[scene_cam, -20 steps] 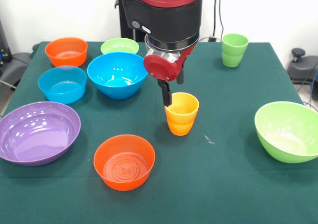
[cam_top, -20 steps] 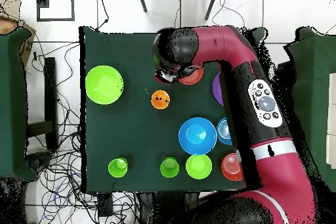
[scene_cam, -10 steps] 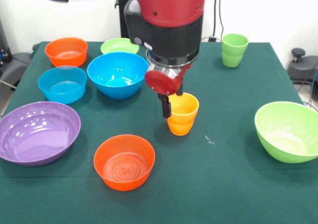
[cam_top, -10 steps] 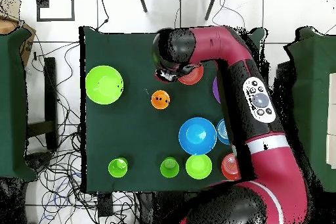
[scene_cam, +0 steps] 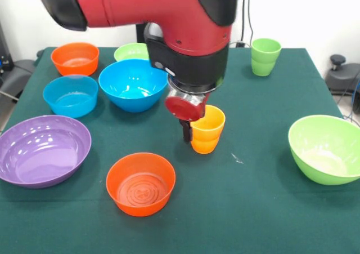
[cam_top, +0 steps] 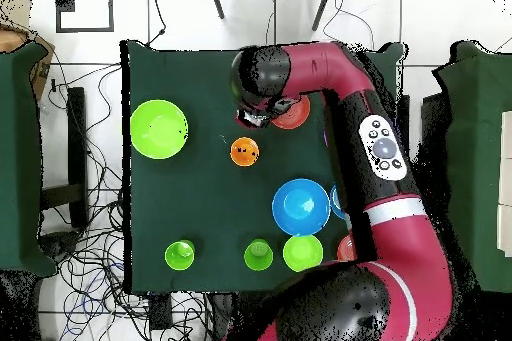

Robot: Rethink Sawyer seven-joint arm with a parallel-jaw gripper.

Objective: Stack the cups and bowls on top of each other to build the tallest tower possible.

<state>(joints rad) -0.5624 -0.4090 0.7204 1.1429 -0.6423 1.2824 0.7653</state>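
Gripper (scene_cam: 194, 131) straddles the orange cup's (scene_cam: 207, 130) near rim; it is open, not gripping

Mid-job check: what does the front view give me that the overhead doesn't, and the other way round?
Front only: the purple bowl and light blue bowl in full, and the gripper low beside the orange cup. Overhead only: a second green cup, which the arm hides from the front. Both: the orange cup upright, the blue bowl, the large lime bowl; nothing stacked yet.
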